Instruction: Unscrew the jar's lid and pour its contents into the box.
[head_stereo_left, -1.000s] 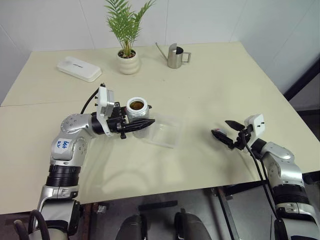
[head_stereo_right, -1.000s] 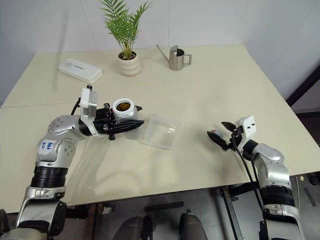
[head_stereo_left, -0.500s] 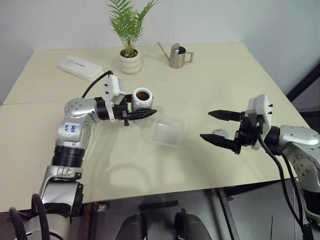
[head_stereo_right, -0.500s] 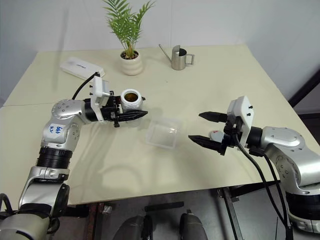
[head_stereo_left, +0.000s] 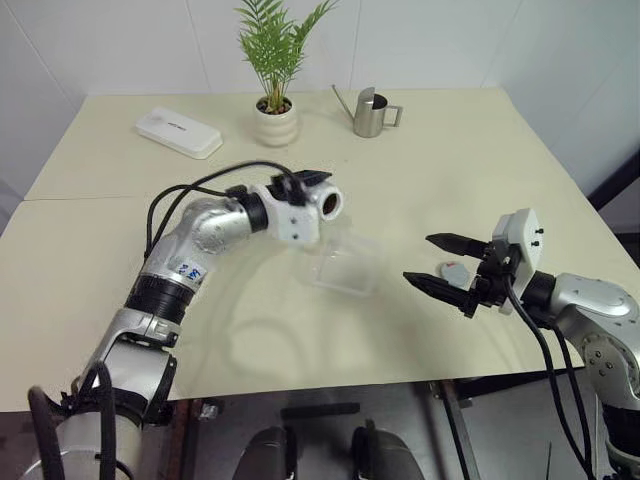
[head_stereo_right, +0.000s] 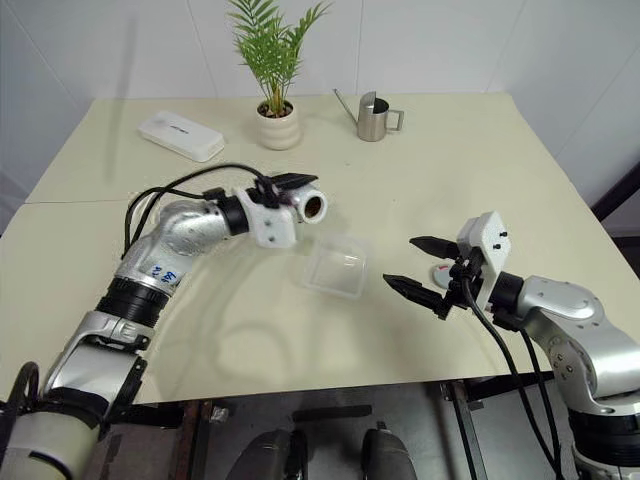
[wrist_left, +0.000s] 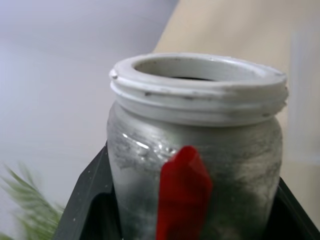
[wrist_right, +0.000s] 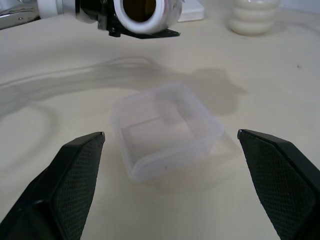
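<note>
A pale cream counter (head_stereo_left: 470, 150) fills the scene, with a seam running across its left part. White tiled walls stand behind it and a darker floor shows below its near edge.

Far left at the back lies a flat white case (head_stereo_left: 179, 132); its top carries a small dark mark too tiny to read. Beside it stands a potted palm (head_stereo_left: 276, 95) in a ribbed white pot, and further right a steel watering can (head_stereo_left: 372, 111).

The left arm bears a white sticker with blue handwriting that cannot be made out. The left tool (head_stereo_left: 303, 196) is clamped on the jar (head_stereo_left: 325, 201), which is held above the counter, tipped onto its side with its open mouth facing right, up beyond the far-left corner of the box. In the left wrist view the jar (wrist_left: 196, 150) shows a white threaded rim, silvery sides and a red streak.

The box (head_stereo_left: 345, 262), clear and shallow, rests on the counter at centre, between the two tools.

The lid (head_stereo_left: 455, 271) lies on the counter further right, behind the right tool (head_stereo_left: 440, 265), whose fingers are spread wide, holding nothing, pointing toward the box (wrist_right: 165, 132).
</note>
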